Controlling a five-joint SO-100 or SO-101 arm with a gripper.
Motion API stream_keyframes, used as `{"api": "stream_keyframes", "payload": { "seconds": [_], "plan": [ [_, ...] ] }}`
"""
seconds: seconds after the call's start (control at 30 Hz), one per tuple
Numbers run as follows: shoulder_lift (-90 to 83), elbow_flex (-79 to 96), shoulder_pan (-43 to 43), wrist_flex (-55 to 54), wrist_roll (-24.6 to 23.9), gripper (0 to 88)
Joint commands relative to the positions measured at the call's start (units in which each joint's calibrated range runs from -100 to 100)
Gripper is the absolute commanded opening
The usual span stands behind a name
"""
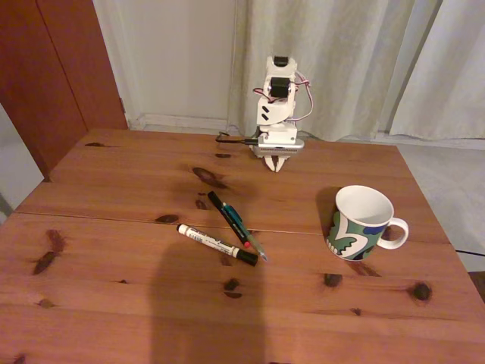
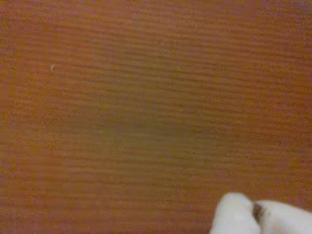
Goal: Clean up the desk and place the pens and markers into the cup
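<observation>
progress: nothing done yet as far as I can see, every stick is still to go in the cup (image 1: pixel 363 222)
cup: upright on the counter (image 1: pixel 114 303), looks empty from here
marker (image 1: pixel 217 244): lying flat, well left of the cup
pens: teal pen (image 1: pixel 229 214) and black pen (image 1: pixel 250 244) lie side by side just left of the cup's side of things, touching or crossing the marker's capped end, can't tell which
hand (image 1: pixel 276 163): tucked at the arm's base, well behind the cup, tips pointing down just over the wood
hand state: fingers look pinched together, holding nothing
</observation>
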Motion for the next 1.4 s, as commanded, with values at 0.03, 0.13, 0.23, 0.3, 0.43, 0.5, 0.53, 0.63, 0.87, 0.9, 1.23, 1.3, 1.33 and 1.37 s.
{"api": "stream_keyframes", "payload": {
  "seconds": [0.03, 0.13, 0.23, 0.3, 0.43, 0.5, 0.53, 0.63, 0.87, 0.9, 1.23, 1.3, 1.33, 1.37],
  "plan": [
    [12.7, -12.1, 0.2, -0.9, -0.1, 0.7],
    [20.5, -18.4, 0.3, -0.9, -0.1, 0.7],
    [28.4, -25.3, 0.3, -0.9, -0.1, 0.7],
    [33.7, -30.4, 0.3, -0.9, -0.1, 0.7],
    [43.0, -38.4, 0.3, -5.8, -0.2, 0.7],
    [47.8, -41.6, 0.3, -10.2, -0.3, 0.7],
    [50.2, -43.1, 0.3, -12.6, -0.7, 0.7],
    [57.4, -46.9, 0.3, -20.7, -3.6, 0.6],
    [66.4, -51.9, 4.7, -28.7, -6.0, 0.6],
    [66.6, -52.7, 5.1, -28.5, -6.1, 0.6],
    [67.3, -53.7, 11.3, -28.4, -5.2, 0.6],
    [67.3, -53.3, 11.5, -28.0, -1.9, 0.6],
    [67.2, -53.0, 11.7, -28.0, -0.1, 0.6],
    [67.2, -52.9, 12.2, -28.0, 1.6, 0.6]
  ]
}}
